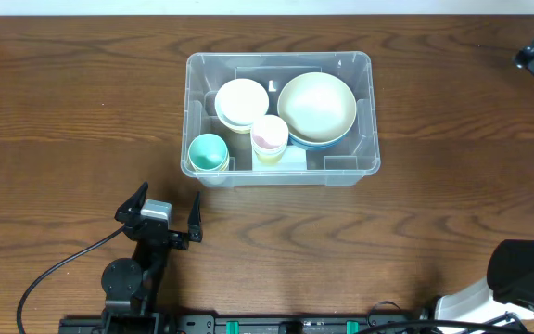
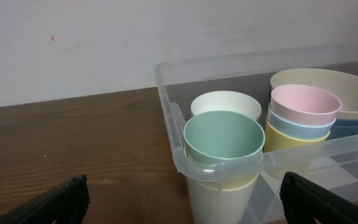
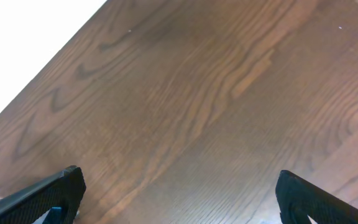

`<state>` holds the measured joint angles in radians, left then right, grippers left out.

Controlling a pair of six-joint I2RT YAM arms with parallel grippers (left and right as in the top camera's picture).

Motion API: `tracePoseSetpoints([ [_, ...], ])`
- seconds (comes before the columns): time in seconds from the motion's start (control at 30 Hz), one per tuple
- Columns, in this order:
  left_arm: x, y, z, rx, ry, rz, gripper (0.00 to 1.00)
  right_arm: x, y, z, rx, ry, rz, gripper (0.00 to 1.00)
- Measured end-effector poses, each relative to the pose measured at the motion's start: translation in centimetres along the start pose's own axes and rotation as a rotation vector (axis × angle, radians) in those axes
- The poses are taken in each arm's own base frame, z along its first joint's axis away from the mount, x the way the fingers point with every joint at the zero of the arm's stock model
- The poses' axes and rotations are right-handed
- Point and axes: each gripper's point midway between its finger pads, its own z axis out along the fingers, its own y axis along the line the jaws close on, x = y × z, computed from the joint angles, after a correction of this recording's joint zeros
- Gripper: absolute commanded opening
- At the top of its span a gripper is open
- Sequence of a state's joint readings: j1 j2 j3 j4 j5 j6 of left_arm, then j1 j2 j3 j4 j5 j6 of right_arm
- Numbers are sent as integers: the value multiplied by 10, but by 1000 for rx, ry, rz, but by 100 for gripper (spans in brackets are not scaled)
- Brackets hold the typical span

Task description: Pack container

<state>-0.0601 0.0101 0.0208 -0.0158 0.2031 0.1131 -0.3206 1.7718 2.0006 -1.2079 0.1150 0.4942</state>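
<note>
Centre-back on the wooden table (image 1: 63,111) stands the clear container (image 1: 248,176), holding a cream bowl (image 1: 316,105), a white cup (image 1: 241,100), a pink-topped cup stack (image 1: 269,134) and a green cup (image 1: 209,151) in its near-left corner. A white label (image 1: 290,160) shows by the front wall, with no legible writing. The left gripper (image 1: 169,195) is near that wall, fingers spread and holding nothing. The right gripper (image 3: 179,199) is spread over bare wood. Bare wood borders all four container sides.

Brown wooden table (image 1: 452,167) (strong grain), clear container (image 1: 341,163) directly on it.

Overhead looks down on the container (image 1: 276,56); left wrist faces it closely, low.
</note>
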Motion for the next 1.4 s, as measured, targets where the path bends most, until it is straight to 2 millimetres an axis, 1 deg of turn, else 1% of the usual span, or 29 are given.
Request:
tracePoseSetpoints([
  [0.07, 0, 0, 0, 0, 0, 0, 98, 11, 21, -3, -26, 7, -45, 99],
  [0.13, 0, 0, 0, 0, 0, 0, 98, 29, 53, -9, -74, 20, -117, 99],
  [0.17, 0, 0, 0, 0, 0, 0, 98, 37, 64, -13, -92, 24, -143, 99],
  [0.23, 0, 0, 0, 0, 0, 0, 98, 62, 98, -25, -151, 36, -226, 99],
  [0.3, 0, 0, 0, 0, 0, 0, 98, 87, 127, -38, -207, 50, -298, 99],
  [0.33, 0, 0, 0, 0, 0, 0, 98, 103, 143, -47, -243, 61, -344, 99],
  [0.43, 0, 0, 0, 0, 0, 0, 98, 137, 169, -66, -295, 77, -437, 99],
  [0.47, 0, 0, 0, 0, 0, 0, 98, 143, 174, -70, -306, 74, -456, 99],
  [0.53, 0, 0, 0, 0, 0, 0, 98, 151, 184, -78, -326, 54, -481, 99],
  [0.57, 0, 0, 0, 0, 0, 0, 98, 149, 189, -82, -342, 33, -481, 99],
  [0.63, 0, 0, 0, 0, 0, 0, 98, 139, 196, -89, -373, -20, -465, 99],
  [0.7, 0, 0, 0, 0, 0, 0, 98, 122, 202, -101, -423, -101, -448, 99],
  [0.73, 0, 0, 0, 0, 0, 0, 98, 114, 202, -107, -447, -138, -441, 99],
  [0.83, 0, 0, 0, 0, 0, 0, 98, 87, 200, -135, -542, -293, -417, 99],
  [0.87, 0, 0, 0, 0, 0, 0, 98, 77, 195, -146, -579, -361, -405, 99],
  [0.93, 0, 0, 0, 0, 1, 0, 98, 63, 185, -164, -636, -472, -385, 99],
  [0.97, 0, 0, 0, 0, 1, 0, 98, 58, 178, -172, -663, -527, -375, 99],
  [1.03, 0, 0, 0, 0, 1, 0, 98, 54, 157, -182, -702, -631, -364, 99],
  [1.13, 0, 0, 0, 0, 1, 0, 98, 62, 127, -177, -713, -703, -363, 99],
  [1.17, 0, 0, 0, 0, 1, 0, 98, 67, 115, -171, -706, -717, -364, 99],
  [1.2, 0, 0, 0, 0, 1, 0, 98, 75, 99, -160, -686, -717, -365, 99],
  [1.3, 0, 0, 0, 0, 1, 0, 98, 91, 70, -138, -649, -728, -360, 99],
  [1.37, 0, 0, 0, 0, 1, 0, 98, 105, 50, -127, -630, -750, -364, 99],
  [1.4, 0, 0, 0, 0, 1, 0, 98, 112, 41, -126, -627, -773, -371, 99],
])
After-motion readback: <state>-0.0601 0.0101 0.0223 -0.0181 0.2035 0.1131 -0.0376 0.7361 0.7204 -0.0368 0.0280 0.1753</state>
